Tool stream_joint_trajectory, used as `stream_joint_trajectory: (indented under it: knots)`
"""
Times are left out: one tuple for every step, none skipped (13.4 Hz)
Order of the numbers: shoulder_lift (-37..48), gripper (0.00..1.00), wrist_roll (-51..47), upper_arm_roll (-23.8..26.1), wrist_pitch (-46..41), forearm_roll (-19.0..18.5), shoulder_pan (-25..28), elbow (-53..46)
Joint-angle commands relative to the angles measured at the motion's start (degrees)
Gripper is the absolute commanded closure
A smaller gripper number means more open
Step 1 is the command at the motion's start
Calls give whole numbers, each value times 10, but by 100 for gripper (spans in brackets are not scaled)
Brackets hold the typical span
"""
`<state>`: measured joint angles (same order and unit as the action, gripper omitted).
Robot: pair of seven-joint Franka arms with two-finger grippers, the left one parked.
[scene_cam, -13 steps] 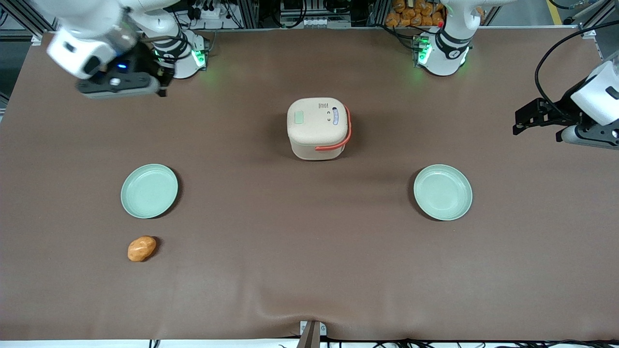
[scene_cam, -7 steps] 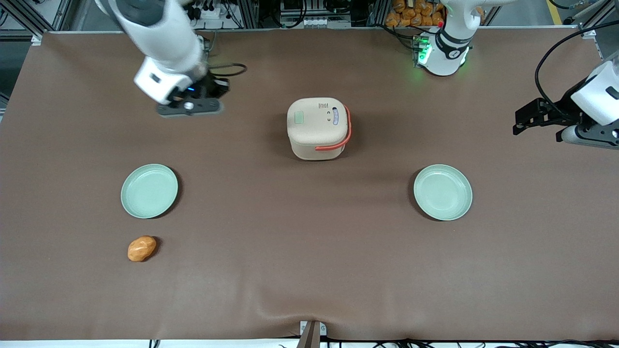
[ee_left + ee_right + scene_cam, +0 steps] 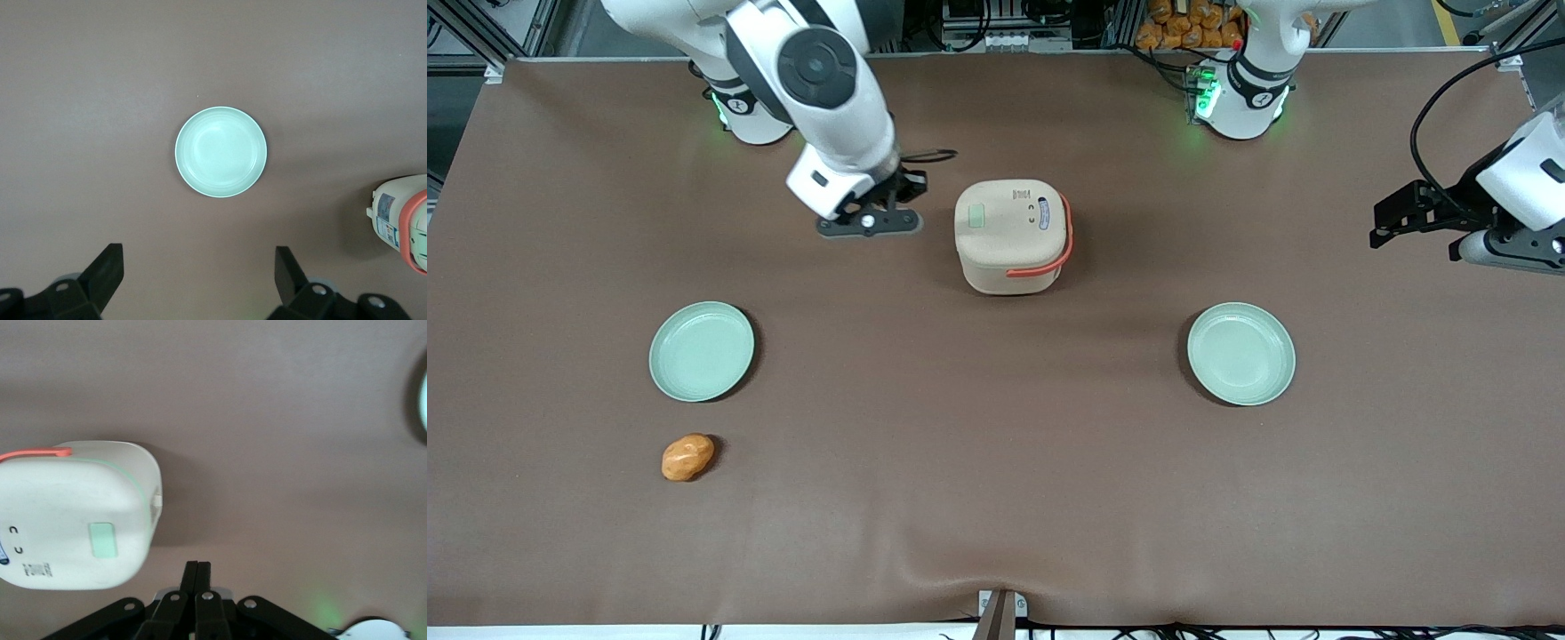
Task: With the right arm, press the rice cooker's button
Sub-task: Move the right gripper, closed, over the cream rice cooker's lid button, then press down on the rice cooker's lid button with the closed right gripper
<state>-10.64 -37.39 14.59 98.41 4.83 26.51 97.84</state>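
Observation:
The cream rice cooker [image 3: 1009, 236] stands mid-table with its lid down and its coral-orange handle [image 3: 1049, 258] along one side. Its lid carries a pale green button [image 3: 976, 215] and small dark marks. The right arm [image 3: 818, 80] reaches over the table, and its black gripper [image 3: 871, 218] hangs above the cloth just beside the cooker, toward the working arm's end. In the right wrist view the gripper [image 3: 198, 570] is shut with its fingers pressed together and nothing between them, and the cooker [image 3: 73, 513] with its green button [image 3: 103, 540] lies close by.
Two pale green plates [image 3: 701, 350] [image 3: 1240, 353] lie nearer the front camera than the cooker, one toward each end. An orange-brown potato-like lump [image 3: 687, 457] lies nearer still. The brown cloth [image 3: 996, 498] covers the table. The parked arm's plate shows in the left wrist view [image 3: 221, 161].
The right arm has swung from its own end of the table toward the cooker, and the gripper now hangs just beside it. The cooker, plates and lump have not moved.

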Motion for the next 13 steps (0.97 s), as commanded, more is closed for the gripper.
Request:
stream_joint_trajectory:
  knots:
    - [-9, 100, -58, 23, 46, 7, 8, 22]
    - [-9, 100, -65, 29, 67, 7, 10, 37]
    - [-9, 100, -65, 34, 78, 7, 10, 45]
    - [-10, 100, -65, 40, 82, 8, 11, 45]
    - [-14, 100, -69, 41, 86, 8, 14, 46]
    - [-18, 100, -85, 45, 93, 8, 14, 48]
    - [-23, 100, -100, 49, 106, 8, 18, 50]
    - [-27, 100, -108, 53, 119, 7, 20, 56]
    - [-27, 100, -110, 54, 133, 8, 21, 62]
    - [-28, 100, -115, 58, 147, 8, 21, 69]
    - [-29, 100, -119, 62, 157, 8, 21, 74]
    - [-31, 100, -121, 68, 162, 7, 21, 74]
    - [-36, 100, -125, 69, 167, 7, 21, 75]
